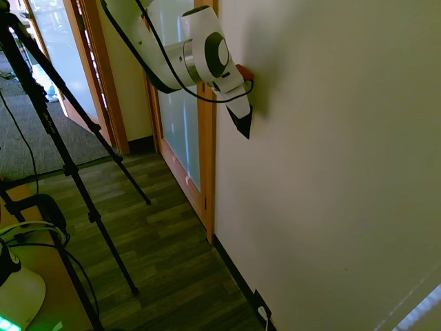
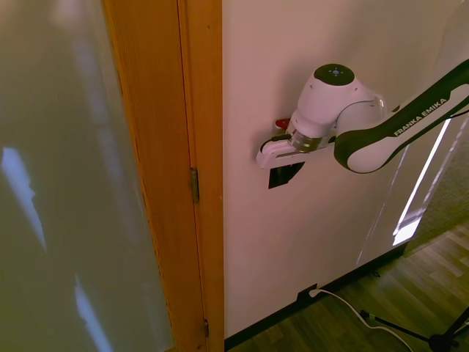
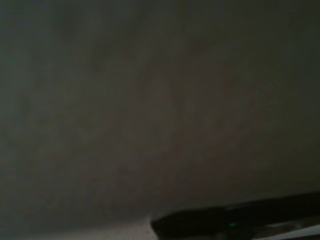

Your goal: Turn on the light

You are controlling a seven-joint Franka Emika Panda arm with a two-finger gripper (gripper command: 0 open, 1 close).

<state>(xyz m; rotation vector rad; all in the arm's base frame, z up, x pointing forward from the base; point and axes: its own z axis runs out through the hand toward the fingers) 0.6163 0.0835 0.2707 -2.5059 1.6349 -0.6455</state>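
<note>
A: Firstly, first exterior view; what is recorded?
B: White arm (image 1: 180,48) is seen coming in from upper left; gripper (image 1: 243,123) is pressed to the cream wall (image 1: 331,172) beside the wooden door frame (image 1: 205,165); dark wedge under it is noted, switch or fingers not separable; whether fingers are apart or together cannot be told. Black socket plate (image 1: 260,304) with white plug is logged low on the wall, by the wood floor (image 1: 158,255).

A: Second exterior view?
B: Arm is seen from the right; gripper (image 2: 282,163) is laid against the switch (image 2: 277,177), a small black upright plate on the wall just right of the frame, partly covered; finger state again cannot be told. White cable (image 2: 344,301) is noted at the skirting.

A: Wrist view?
B: Dim, blurred wall (image 3: 150,110) is shown, with a dark gripper finger along the bottom right; nothing more is resolved.
</note>
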